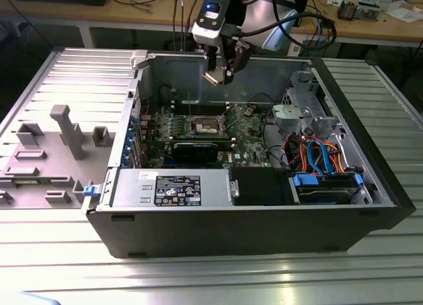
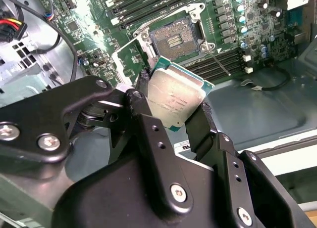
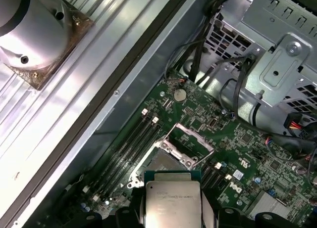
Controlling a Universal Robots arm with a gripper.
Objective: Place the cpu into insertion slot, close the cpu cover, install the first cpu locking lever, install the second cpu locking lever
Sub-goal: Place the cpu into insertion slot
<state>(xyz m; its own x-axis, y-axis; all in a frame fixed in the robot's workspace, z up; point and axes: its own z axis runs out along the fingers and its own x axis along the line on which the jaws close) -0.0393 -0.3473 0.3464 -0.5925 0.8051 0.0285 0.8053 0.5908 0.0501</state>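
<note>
Our black tool point(image 1: 221, 71) squeezes 2 edges of the flat, silvery square cpu point(image 2: 174, 97) and holds it in the air. We see the small square insertion slot point(image 2: 174, 37) with a silvery rim below it, uncovered, the thin silvery cpu cover point(image 2: 130, 57) tipped up beside it.

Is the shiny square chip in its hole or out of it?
Out. The gripper holds the cpu in the air above the board, and the insertion slot shows its bare dark centre.
</note>
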